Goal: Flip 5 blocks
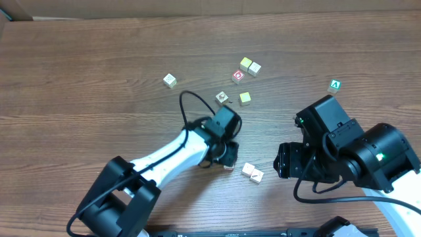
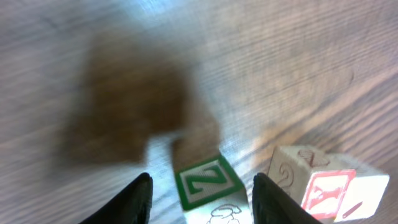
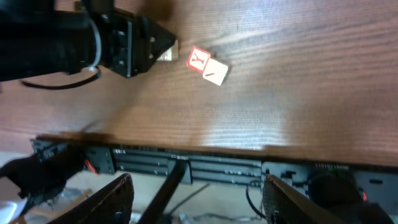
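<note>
Worktop was brown wood-grain, black rail at near edge | left gripper fingers stood apart astride pale wooden green-Z cube | right gripper fingers stood apart

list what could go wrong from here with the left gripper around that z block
1. The green Z block sits between the open fingers of the left gripper with only narrow gaps. A slanted retreat could snag it and tip it over again.
2. The red Y block lies close beside one finger, so a sideways move could knock it out of place.
</note>
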